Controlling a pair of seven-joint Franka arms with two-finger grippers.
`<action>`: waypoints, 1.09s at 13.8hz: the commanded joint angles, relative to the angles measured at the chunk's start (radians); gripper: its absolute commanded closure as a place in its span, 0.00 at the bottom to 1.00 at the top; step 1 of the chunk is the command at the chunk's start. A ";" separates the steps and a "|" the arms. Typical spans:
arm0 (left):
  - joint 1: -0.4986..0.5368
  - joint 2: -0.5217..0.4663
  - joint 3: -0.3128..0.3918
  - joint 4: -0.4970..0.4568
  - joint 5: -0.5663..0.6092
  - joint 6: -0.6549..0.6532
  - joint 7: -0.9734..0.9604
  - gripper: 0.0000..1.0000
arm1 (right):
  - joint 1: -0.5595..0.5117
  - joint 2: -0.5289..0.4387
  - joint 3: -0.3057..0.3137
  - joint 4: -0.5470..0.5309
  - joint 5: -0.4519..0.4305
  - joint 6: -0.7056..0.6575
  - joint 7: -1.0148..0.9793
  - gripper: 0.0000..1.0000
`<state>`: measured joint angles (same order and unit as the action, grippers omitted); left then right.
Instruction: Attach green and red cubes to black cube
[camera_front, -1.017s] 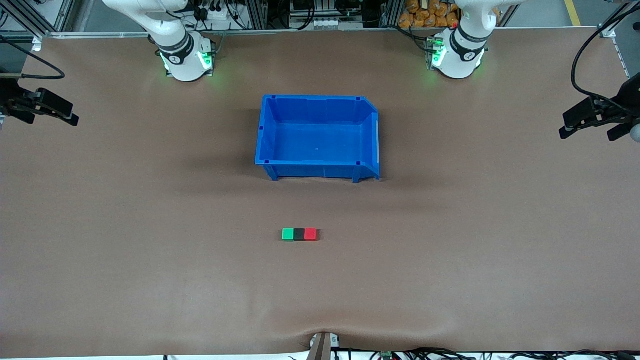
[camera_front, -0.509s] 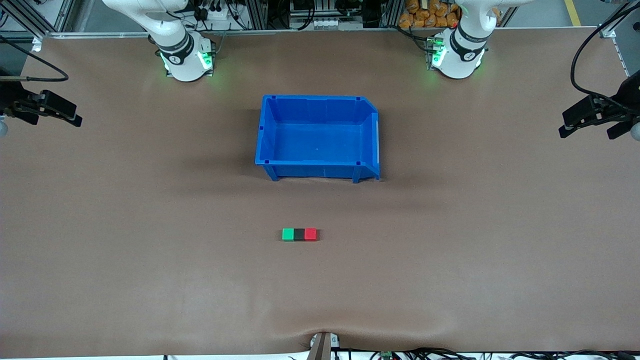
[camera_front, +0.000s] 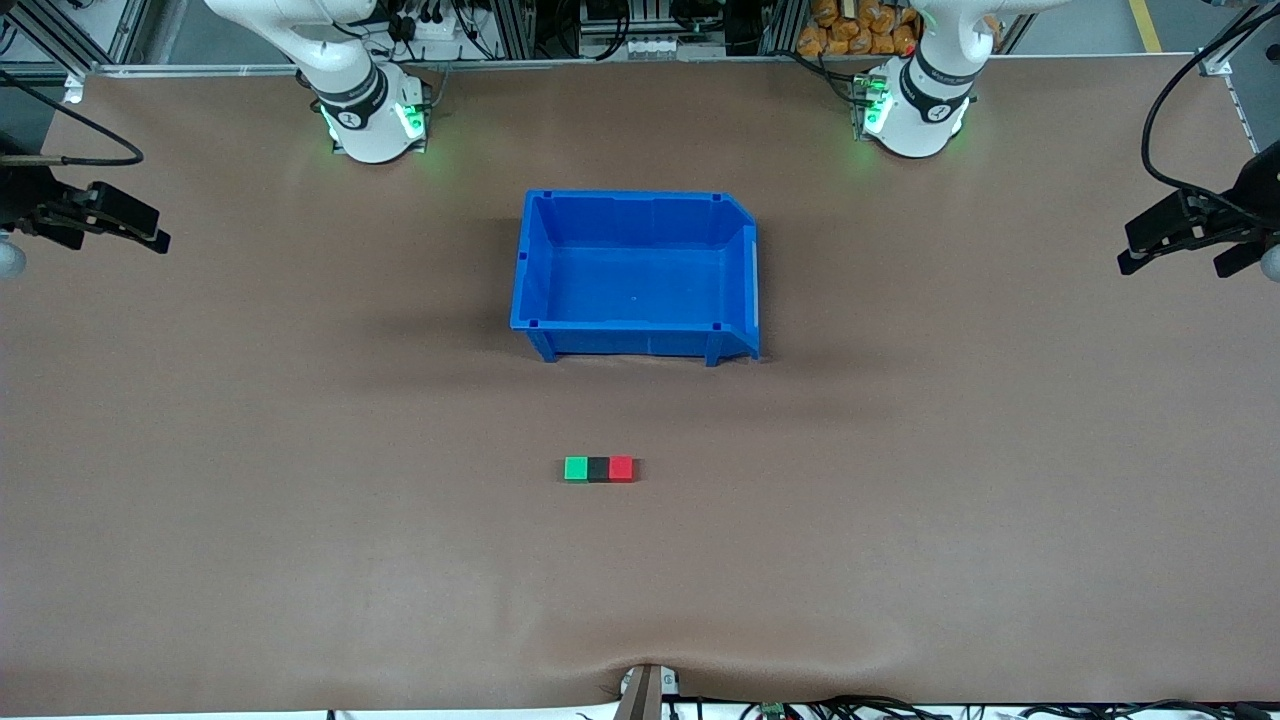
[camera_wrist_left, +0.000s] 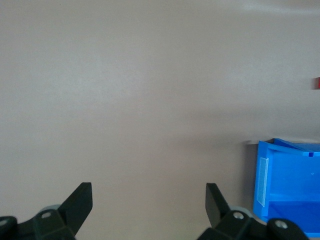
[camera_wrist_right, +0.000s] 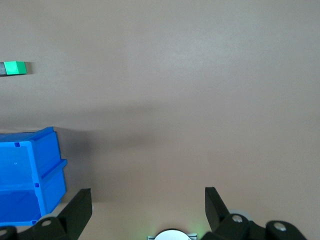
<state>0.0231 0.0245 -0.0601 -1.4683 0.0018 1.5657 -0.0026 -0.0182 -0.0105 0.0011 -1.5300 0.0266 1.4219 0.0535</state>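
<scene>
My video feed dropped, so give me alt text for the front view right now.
Green cube, black cube and red cube sit joined in a row on the brown table, nearer the camera than the empty blue bin. The left tool and right tool wait open at the table's ends.

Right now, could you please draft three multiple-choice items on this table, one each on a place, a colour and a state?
1. Where is the row of cubes?
A. In the blue bin
B. On the table, nearer the front camera than the blue bin
C. In a tool

2. Which colour is the middle cube?
A. Black
B. Green
C. Red

3. How are both tools?
A. Shut on cubes
B. Open, holding nothing
C. Inside the bin

Answers: B, the row lies lower than the bin; A, the black cube sits between green cube and red cube; B, left tool and right tool gape over bare table.
</scene>
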 joint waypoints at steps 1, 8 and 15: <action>-0.005 -0.005 0.000 0.009 0.009 -0.016 -0.014 0.00 | -0.006 0.009 0.010 -0.001 0.010 -0.005 0.016 0.00; 0.000 -0.005 0.006 0.009 -0.008 -0.024 -0.094 0.00 | -0.009 0.014 0.008 -0.001 0.010 -0.011 0.016 0.00; -0.014 0.002 -0.001 0.011 0.001 -0.023 -0.089 0.00 | -0.012 0.037 0.008 -0.018 0.010 -0.035 0.017 0.00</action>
<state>0.0158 0.0252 -0.0616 -1.4681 0.0018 1.5590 -0.0838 -0.0182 0.0140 0.0022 -1.5434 0.0266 1.3948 0.0545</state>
